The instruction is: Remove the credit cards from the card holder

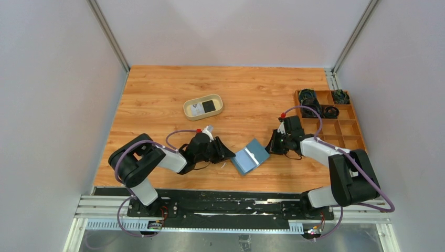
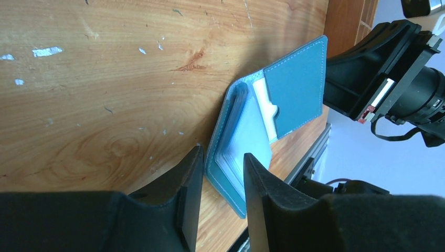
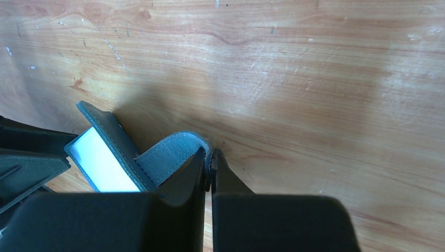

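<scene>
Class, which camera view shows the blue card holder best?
Left wrist: the card holder is open, a white card showing in its pocket. Top external shows it small; right wrist shows only part of it, with a flap pinched by the right gripper.

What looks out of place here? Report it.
The card holder is not lying flat. The right hand pinches one flap up off the table, and a white card sticks partly out of a pocket.

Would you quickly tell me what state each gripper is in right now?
Left gripper: closing on one end of the card holder.
Right gripper: closed, pinching the card holder's other flap.
</scene>
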Controlling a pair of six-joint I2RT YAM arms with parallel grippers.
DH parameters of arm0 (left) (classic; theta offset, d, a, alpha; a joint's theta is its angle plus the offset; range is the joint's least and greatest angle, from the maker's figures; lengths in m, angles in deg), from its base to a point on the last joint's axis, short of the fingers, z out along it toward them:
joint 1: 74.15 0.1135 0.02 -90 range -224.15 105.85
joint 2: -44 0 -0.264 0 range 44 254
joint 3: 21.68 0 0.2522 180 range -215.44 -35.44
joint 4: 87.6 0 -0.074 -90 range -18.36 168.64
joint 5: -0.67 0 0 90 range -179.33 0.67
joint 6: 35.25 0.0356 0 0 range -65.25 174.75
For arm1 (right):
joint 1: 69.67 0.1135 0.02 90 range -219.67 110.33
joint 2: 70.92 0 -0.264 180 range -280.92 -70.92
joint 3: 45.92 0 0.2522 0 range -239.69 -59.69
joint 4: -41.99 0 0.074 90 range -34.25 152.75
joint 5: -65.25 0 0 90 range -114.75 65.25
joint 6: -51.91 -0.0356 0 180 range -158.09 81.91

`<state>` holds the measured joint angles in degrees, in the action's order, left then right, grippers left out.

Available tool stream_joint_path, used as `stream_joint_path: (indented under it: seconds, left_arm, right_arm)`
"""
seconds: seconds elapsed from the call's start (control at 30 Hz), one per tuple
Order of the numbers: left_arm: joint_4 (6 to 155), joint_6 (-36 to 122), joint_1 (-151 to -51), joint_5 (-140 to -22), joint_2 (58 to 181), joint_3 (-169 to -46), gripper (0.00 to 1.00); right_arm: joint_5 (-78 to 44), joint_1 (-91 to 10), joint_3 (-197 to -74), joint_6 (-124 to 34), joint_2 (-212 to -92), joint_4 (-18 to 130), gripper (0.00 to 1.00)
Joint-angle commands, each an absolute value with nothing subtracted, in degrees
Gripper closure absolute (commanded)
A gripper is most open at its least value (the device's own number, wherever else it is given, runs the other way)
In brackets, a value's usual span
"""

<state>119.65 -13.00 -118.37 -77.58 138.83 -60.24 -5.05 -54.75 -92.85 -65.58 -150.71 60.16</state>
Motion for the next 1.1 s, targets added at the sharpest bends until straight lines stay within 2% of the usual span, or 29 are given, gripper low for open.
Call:
stream_joint_path:
  seconds: [0.0, 0.17, 0.63, 0.67, 0.97, 1.07]
  left_arm:
    - [120.56, -12.28, -118.97, -79.53, 138.08, -59.77, 0.66]
    - [120.56, -11.86, -118.97, -80.53, 136.52, -58.85, 0.68]
    - [120.56, -11.17, -118.97, -79.13, 137.21, -60.06, 0.95]
    - [120.56, -11.09, -118.97, -79.12, 137.17, -60.05, 1.0]
    - [116.24, -5.19, -118.48, -77.45, 137.61, -63.73, 1.0]
    - [113.26, -0.58, -117.44, -74.89, 138.97, -67.14, 1.0]
  right_arm:
    - [-6.19, -55.87, -90.8, -65.11, -151.57, 62.03, 1.0]
    - [-5.44, -55.96, -90.8, -65.23, -152.34, 61.43, 1.0]
    - [-5.08, -55.98, -90.64, -65.16, -152.38, 61.19, 1.0]
    - [-5.07, -55.95, -90.63, -65.14, -152.44, 61.19, 1.0]
    - [-6.94, -54.46, -93.27, -61.68, -148.63, 64.63, 0.99]
    - [-13.87, -49.82, -97.01, -57.71, -141.12, 69.85, 0.67]
